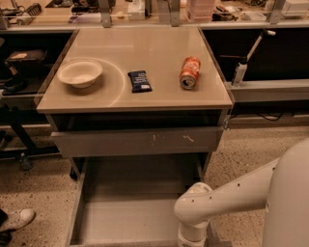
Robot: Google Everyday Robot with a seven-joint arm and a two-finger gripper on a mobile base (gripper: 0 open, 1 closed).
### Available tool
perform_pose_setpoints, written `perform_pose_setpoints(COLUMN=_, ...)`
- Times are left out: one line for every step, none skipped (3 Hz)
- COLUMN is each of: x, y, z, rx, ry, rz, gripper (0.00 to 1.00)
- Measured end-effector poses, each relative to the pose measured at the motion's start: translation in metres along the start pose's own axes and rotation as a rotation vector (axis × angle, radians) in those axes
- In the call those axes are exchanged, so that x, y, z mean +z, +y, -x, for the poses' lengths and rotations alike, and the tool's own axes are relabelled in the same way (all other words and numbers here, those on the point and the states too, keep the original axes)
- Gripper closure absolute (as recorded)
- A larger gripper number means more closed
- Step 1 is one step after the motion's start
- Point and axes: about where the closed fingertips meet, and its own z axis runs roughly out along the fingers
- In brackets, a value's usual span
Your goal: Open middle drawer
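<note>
Workshop floor, robot arm at an open grey drawer

Cluttered workbenches (145, 9) ran along the back of the room, above a speckled stone-look floor (41, 190). In front stood a small cabinet with a smooth, glossy beige top (159, 53).

On that top sat a shallow, round, cream bowl (79, 73), a small dark snack packet (139, 81) lying flat, and an orange drinks can (189, 73) on its side, its silver end toward the camera. All three were well back from the front edge and apart from each other, so none looked likely to be disturbed by work below.

Under the top was a larger grey drawer front (137, 141), matt and flat, marked with white scuffs, and sitting closed or nearly so.

Beneath it, the middle drawer (130, 214) was pulled far out toward the camera, showing a plain grey tray-like inside. The task appeared nearly or fully done.

A smooth white robot arm (231, 195) reached in from the lower right and bent straight down at a rounded joint. The gripper (192, 239) was at the bottom edge of the view, at the drawer's front right, likely placed there to drag the handleless front outward. Whether it was clenched or released could not be told.

A pale shoe (17, 219) showed at lower left.
</note>
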Motion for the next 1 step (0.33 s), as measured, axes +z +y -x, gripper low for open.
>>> perform_pose_setpoints(x=0.0, y=0.0, z=0.0, rx=0.0, ry=0.0, rz=0.0, gripper=0.0)
